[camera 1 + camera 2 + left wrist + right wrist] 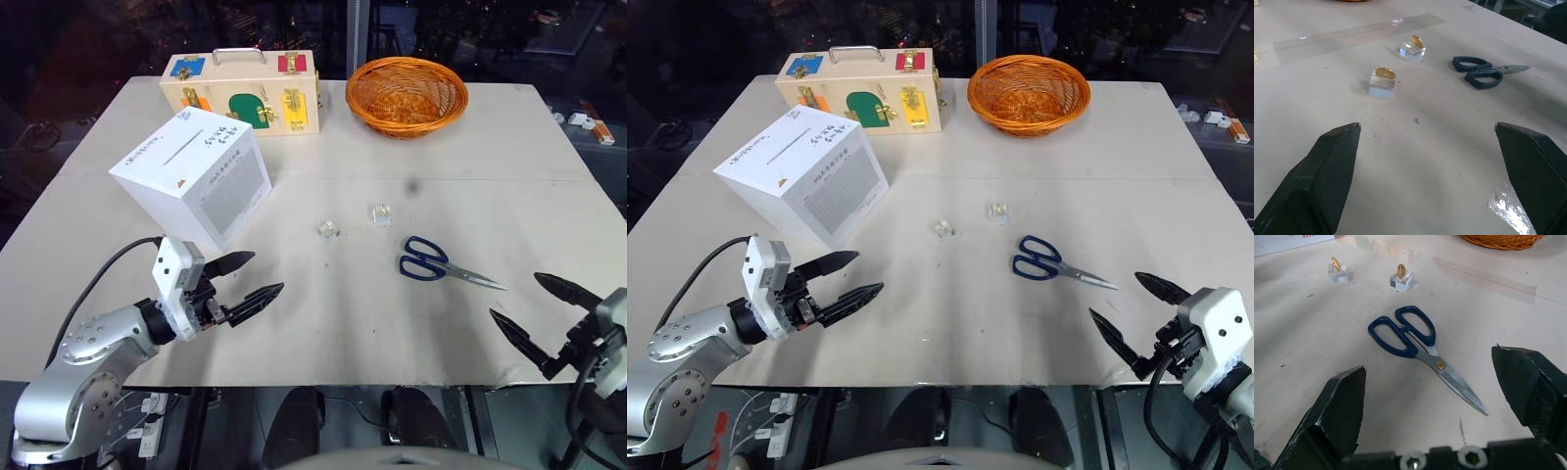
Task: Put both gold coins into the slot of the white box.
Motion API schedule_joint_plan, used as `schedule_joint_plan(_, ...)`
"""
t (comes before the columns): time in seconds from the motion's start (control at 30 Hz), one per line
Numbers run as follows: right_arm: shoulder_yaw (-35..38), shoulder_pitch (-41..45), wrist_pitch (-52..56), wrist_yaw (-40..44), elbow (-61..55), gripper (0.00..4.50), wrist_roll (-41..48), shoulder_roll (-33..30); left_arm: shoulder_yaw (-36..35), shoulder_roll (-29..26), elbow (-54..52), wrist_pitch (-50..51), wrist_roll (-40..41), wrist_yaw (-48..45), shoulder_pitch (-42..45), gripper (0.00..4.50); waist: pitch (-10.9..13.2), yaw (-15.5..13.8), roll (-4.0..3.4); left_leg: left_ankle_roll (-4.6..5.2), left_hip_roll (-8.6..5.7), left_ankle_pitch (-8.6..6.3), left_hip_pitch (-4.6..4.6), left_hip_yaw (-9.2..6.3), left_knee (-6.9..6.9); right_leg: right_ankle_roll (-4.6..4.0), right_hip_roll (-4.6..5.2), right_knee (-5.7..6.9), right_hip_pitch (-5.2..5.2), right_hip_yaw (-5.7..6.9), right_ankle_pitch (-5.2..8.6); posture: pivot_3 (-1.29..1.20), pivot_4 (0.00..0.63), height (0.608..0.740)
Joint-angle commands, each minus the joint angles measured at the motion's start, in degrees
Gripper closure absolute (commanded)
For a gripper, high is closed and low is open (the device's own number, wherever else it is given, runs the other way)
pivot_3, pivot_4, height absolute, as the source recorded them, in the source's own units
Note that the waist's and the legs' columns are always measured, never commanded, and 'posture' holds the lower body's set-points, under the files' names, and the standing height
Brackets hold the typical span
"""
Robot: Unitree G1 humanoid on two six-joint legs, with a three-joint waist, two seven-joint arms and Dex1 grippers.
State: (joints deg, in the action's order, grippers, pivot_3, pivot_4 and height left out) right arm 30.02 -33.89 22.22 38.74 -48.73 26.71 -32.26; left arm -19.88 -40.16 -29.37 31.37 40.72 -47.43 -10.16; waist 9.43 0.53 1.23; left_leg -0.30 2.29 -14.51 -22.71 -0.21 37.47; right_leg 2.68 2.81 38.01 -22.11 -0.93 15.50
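Black small print on top face of white box (191, 176), beside slot (182, 153): too small to read. Fine-print grid on box side facing table centre: illegible. Small orange triangle mark near top-face edge, no wording legible. Red print strip on box edge in right wrist view: unreadable. No brand or number legible on scissors (443, 264), wooden case (242, 91) or basket (407, 95).

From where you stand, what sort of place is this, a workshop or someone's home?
Probably a robot test lab, not a home: a plain table laid out with practice props, namely a wooden latch case, a white box with a slot, and gold coins on clear stands.
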Motion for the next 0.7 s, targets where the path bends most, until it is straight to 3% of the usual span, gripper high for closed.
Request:
schedule_joint_plan(0.03, 1.6, 2.5, 3.6, -1.5, -2.7, 0.0, 2.1, -3.0, 0.7, -0.8, 0.1, -1.0, 0.9, -1.7, 3.0, 0.02, 0.0, 0.0, 0.0, 0.0, 0.0, 0.0, 0.0, 0.0, 0.0, 0.0, 0.0, 0.0, 0.0, 0.0, 0.0, 0.0, 0.15, 0.726)
schedule_joint_plan(0.2, -0.9, 11.8, 16.7, -3.3, -2.1, 0.0, 5.6, -13.5, 3.8, -3.2, 0.4, 0.0, 4.7, -8.8, 10.7, 0.02, 0.0, 0.0, 0.08, 0.02, -0.01, 0.02, 0.05, -0.02, 0.17, -0.19, -0.02, 0.05, 0.07, 0.01, 0.07, 0.0, 0.15, 0.726)
schedule_joint_plan(0.4, -11.7, 25.8, 24.9, 0.9, 8.5, 0.0, 8.2, -22.5, 6.3, -6.7, 0.5, -3.1, 3.2, -16.8, 13.0, 0.02, 0.0, 0.2, 0.08, 0.01, -0.02, 0.0, -0.06, 0.02, 0.03, -0.03, -0.04, -0.03, -0.03, -0.05, -0.04, 0.0, 0.15, 0.726)
schedule_joint_plan(0.53, -22.3, 30.6, 21.3, 4.1, 17.9, 0.0, 1.4, -25.1, 6.7, -7.4, 0.7, -4.3, 3.3, -19.1, 13.7, 0.02, 0.1, -0.1, 0.12, 0.02, -0.02, 0.0, -0.18, -0.04, -0.04, -0.03, -0.04, -0.1, -0.09, 0.04, -0.02, 0.0, 0.15, 0.726)
schedule_joint_plan(0.7, -29.1, 37.3, 19.2, 5.7, 26.2, 0.0, -1.0, -21.2, 4.5, -8.3, -0.7, -5.4, 4.3, -21.7, 11.0, 0.02, 0.1, 0.4, 0.09, 0.02, -0.02, -0.01, -0.16, 0.03, -0.04, -0.01, -0.03, -0.11, -0.11, -0.04, -0.03, 0.0, 0.15, 0.726)
